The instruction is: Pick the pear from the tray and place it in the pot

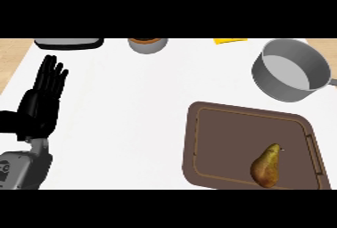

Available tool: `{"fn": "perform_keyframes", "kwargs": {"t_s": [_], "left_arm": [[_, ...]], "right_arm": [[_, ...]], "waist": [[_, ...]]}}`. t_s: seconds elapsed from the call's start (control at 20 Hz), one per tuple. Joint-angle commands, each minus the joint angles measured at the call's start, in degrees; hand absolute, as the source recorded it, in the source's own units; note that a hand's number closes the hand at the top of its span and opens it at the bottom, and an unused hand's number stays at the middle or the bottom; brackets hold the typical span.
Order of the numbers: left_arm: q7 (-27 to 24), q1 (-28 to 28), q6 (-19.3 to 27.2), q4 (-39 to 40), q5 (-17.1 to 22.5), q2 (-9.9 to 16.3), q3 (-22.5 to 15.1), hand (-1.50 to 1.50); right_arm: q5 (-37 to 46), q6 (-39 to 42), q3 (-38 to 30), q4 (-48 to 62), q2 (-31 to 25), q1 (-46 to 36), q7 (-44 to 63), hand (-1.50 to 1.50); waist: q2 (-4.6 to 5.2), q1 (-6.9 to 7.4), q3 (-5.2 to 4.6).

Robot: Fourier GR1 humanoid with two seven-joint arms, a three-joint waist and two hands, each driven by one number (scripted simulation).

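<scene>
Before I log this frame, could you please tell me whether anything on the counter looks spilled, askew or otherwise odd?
Nothing stands out. The pear lies on its side on the brown tray, which sits slightly rotated. The grey pot stands upright beyond it with nothing in it, and no spill shows. The left hand rests open at the left edge.

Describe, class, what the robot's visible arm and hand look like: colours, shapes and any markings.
Only the left hand shows: glossy black, with slender segmented fingers and a thumb. Below it sits a grey, rounded forearm with dark detailing near its left edge. No cables or sleeves are visible.
</scene>
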Motion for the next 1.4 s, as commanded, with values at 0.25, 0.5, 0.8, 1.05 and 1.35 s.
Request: {"fn": "perform_keyframes", "kwargs": {"t_s": [0.25,0.5,0.8,1.05,1.35], "left_arm": [[0.8,-4.1,0.0,2.3,-1.9,-2.0,0.4,0.0],[-2.5,-2.4,-2.3,3.8,-2.2,-2.8,1.4,0.0],[-0.6,-4.6,-3.5,5.0,-2.4,-3.6,3.4,0.0],[2.4,-6.9,-4.8,4.1,-2.3,-2.0,5.8,0.0],[5.1,-1.7,-3.0,-3.4,-5.7,-4.9,3.2,0.0]], "right_arm": [[2.2,4.3,1.5,-16.8,-0.3,0.5,21.8,-1.5],[4.3,5.6,7.5,-17.6,4.7,-6.1,33.4,-1.5],[11.7,9.1,9.5,-16.7,11.6,-5.4,31.8,-1.5],[18.4,7.1,12.0,-16.1,18.4,-7.5,30.3,-1.5],[23.0,9.5,10.5,-14.6,23.2,-10.1,29.3,-1.5]], "waist": [[0.15,0.38,0.01],[0.38,1.47,0.03],[0.26,0.81,0.07],[0.27,0.87,0.09],[0.21,1.19,0.09]]}}
